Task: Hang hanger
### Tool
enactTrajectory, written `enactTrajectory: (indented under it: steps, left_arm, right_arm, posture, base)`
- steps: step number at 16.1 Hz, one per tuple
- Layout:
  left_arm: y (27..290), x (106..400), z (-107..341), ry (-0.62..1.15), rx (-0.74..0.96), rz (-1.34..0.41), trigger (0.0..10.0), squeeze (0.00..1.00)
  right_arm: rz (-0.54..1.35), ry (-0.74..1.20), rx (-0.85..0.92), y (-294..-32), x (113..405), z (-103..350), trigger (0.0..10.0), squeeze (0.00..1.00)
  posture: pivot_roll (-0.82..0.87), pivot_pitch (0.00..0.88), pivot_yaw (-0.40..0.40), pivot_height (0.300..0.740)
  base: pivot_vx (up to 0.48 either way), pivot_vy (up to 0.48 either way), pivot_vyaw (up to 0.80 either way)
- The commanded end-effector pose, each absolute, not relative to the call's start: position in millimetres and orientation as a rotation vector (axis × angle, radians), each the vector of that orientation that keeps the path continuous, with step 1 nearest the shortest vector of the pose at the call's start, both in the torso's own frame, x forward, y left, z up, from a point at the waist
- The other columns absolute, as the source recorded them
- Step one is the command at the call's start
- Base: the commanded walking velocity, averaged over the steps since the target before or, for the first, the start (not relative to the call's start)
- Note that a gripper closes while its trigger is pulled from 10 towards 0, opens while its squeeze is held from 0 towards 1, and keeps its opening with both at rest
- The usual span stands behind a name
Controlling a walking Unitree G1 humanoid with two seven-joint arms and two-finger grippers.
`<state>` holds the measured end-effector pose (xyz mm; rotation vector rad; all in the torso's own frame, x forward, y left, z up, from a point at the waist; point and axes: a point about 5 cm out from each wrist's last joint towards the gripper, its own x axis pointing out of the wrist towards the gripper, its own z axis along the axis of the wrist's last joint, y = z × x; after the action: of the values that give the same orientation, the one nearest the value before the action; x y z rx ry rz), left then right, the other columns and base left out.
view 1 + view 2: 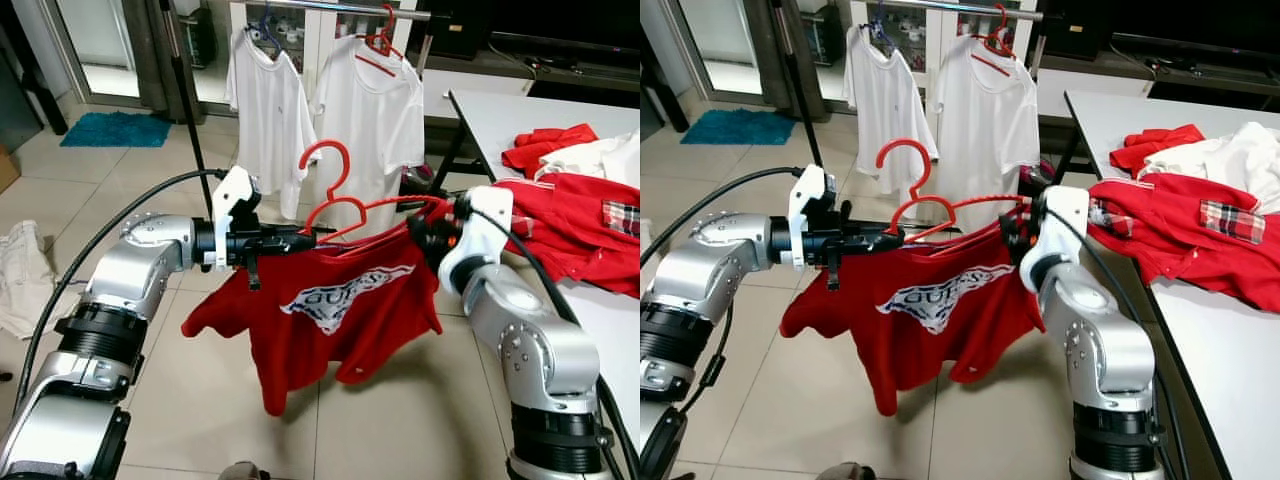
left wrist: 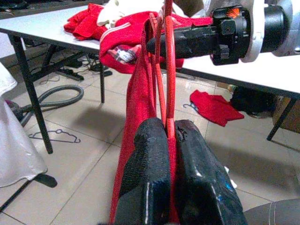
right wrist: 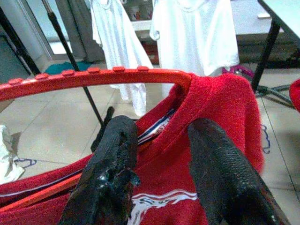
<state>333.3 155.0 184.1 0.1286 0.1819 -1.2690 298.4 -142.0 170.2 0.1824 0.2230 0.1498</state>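
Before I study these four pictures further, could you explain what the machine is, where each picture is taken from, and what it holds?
This is a robot with two silver arms. Two pictures come from its head; the other two from cameras on its wrists. The left gripper, fingers shut, pinches one end of a red hanger. The right gripper is open by the other end, where a red shirt hangs. Behind stands a rail with two white shirts. More clothes lie on a white table.

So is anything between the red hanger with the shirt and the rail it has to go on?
Nothing solid visible. The red hanger is held by the left gripper only; open floor lies before the rail, where two white shirts already hang.
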Motion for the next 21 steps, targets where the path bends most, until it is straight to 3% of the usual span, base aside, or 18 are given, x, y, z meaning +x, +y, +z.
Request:
enactTrajectory:
  steps: [1,3,4,11,13,21]
  left_arm:
    - [154.2,333.2,191.9,0.146,0.13,-1.277,0.0,0.0]
    - [154.0,333.4,192.1,0.148,0.129,-1.278,0.0,0.0]
    - [153.9,333.5,192.2,0.149,0.129,-1.278,0.0,0.0]
    - [153.5,334.2,192.9,0.154,0.132,-1.283,0.0,0.0]
    - [153.5,333.9,192.8,0.156,0.132,-1.289,0.0,0.0]
    - [153.4,335.4,192.7,0.155,0.13,-1.275,0.0,0.0]
  right_arm:
    - [0.128,0.179,0.161,-147.1,300.4,178.1,7.4,0.0]
    - [0.116,0.167,0.157,-148.9,301.5,179.3,4.9,0.0]
    - [0.111,0.165,0.158,-149.6,301.8,179.4,4.7,0.0]
    - [0.062,0.142,0.148,-157.0,303.7,180.3,0.4,0.0]
    - [0.06,0.139,0.144,-157.2,304.0,180.2,0.0,0.0]
    - [0.083,0.133,0.145,-154.4,304.1,180.0,0.0,0.0]
  posture:
    - [0.01,0.012,-0.021,0.74]
    - [0.01,0.011,-0.019,0.74]
    - [0.01,0.011,-0.019,0.74]
    - [0.01,0.007,-0.014,0.74]
    - [0.01,0.007,-0.014,0.74]
    - [0.01,0.006,-0.017,0.74]
  base:
    - [0.0,0.0,0.0]
    - [0.0,0.0,0.0]
    - [0.0,0.0,0.0]
    - [0.0,0.0,0.0]
    - [0.0,0.0,0.0]
    - [0.0,0.0,0.0]
